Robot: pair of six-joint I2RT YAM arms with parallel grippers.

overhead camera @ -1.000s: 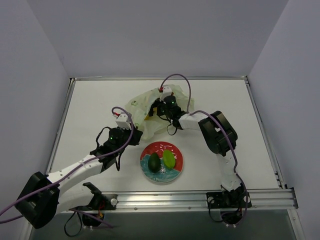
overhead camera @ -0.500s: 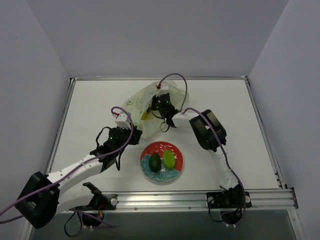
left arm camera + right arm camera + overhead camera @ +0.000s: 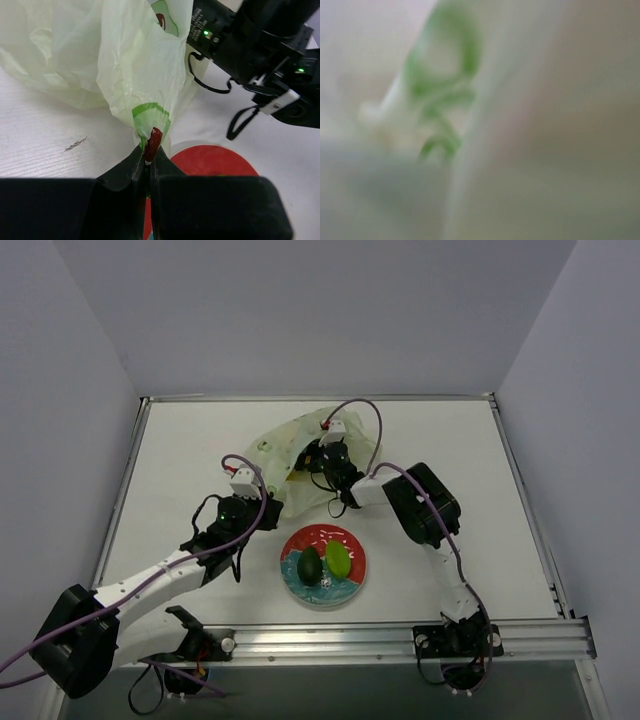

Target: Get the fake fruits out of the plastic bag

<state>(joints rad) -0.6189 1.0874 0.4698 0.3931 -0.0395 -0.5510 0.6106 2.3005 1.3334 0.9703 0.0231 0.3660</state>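
The pale yellow-green plastic bag (image 3: 283, 447) lies crumpled at the back middle of the table. My left gripper (image 3: 272, 510) is shut on the bag's near edge; the left wrist view shows the film (image 3: 125, 65) pinched between the jaws. My right gripper (image 3: 318, 454) is pushed into the bag's mouth, its fingers hidden by film. The right wrist view shows only blurred bag film (image 3: 445, 90) with green print. The dark green fruit (image 3: 310, 565) and the light green fruit (image 3: 339, 559) lie on the plate (image 3: 300, 540). The orange fruit is hidden; the yellow-orange fruit shows in the bag's mouth.
The red-and-teal floral plate sits in front of the bag, close to my left gripper; its red rim (image 3: 210, 160) shows in the left wrist view. The right arm's black links (image 3: 250, 40) reach over the bag. Metal rails (image 3: 400, 638) edge the table.
The bag has bunched up narrower than a second ago. My right wrist swung left into the bag, then slightly back right. The left arm has not moved.
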